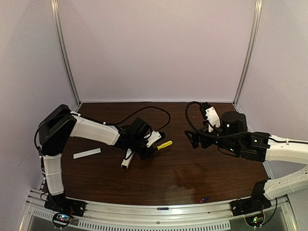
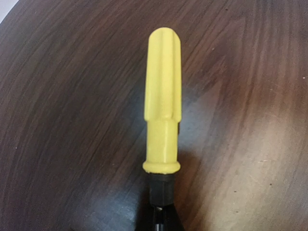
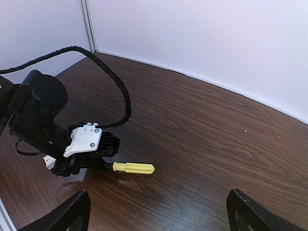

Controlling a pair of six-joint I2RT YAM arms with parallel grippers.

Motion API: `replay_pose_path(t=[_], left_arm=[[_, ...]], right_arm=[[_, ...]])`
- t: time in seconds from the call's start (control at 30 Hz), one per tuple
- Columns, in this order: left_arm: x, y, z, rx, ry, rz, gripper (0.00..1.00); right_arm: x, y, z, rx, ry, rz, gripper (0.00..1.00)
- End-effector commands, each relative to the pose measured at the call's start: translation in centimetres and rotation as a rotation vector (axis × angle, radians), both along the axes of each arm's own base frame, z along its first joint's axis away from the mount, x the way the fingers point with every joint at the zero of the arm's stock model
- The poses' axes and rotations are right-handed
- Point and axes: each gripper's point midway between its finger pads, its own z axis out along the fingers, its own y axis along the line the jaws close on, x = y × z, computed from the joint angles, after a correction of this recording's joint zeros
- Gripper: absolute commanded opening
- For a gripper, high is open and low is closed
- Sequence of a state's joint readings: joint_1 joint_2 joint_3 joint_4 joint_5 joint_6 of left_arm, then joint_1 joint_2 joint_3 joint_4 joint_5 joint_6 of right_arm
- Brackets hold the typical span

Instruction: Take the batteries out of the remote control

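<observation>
Two tools are over the counter (image 1: 192,173), and only one has anything in it. The left tool (image 1: 153,144) is clamped on the dark shaft end of the yellow-handled screwdriver (image 2: 163,96), whose handle points out toward 2 o'clock, low over the wood. The right tool (image 1: 191,139) hangs at 3 o'clock of that handle with its fingers wide apart and nothing between them.

The remote control (image 1: 126,161) lies just beside the left tool at its 7 o'clock. Its thin white cover (image 1: 87,153) is off and lies apart at the remote's 9 o'clock. The batteries (image 1: 204,198) show only as tiny blue and reddish specks at 5 o'clock of the counter's middle, close to the front rail. They are too small to count, and I cannot tell whether any cell remains in the remote.

Several things could go wrong from here, in my judgement. A round cell that close to the edge could roll off if an arm sweeps low past it. The screwdriver, once let go, could roll on its handle into the remote. The left arm could also drag the remote when it turns, as it hangs so close above it.
</observation>
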State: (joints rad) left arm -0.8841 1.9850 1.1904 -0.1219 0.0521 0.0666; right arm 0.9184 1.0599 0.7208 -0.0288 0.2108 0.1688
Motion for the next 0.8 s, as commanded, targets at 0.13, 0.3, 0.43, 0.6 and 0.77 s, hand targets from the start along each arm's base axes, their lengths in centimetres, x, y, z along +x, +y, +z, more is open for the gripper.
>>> replay_pose_path(t=[0.13,0.3,0.43,0.6,0.77], left_arm=[[3.1,0.3,-0.8,-0.005,0.0,0.099,0.0],[3.8,0.5,-1.7,0.003,0.011,0.118,0.0],[3.9,0.6,-1.9,0.002,0.012,0.121,0.0],[3.9,0.5,-1.7,-0.002,0.011,0.123,0.03],[3.9,0.4,-1.4,-0.006,0.011,0.122,0.08]], right_arm=[[0.4,-0.5,-0.4,0.013,0.001,-0.035,1.0],[0.4,-0.3,-0.4,0.011,0.004,-0.028,1.0],[0.5,-0.2,-0.5,0.008,0.005,-0.025,1.0],[0.6,0.0,-0.6,0.005,0.008,-0.021,1.0],[0.6,0.1,-0.5,0.006,0.009,-0.02,1.0]])
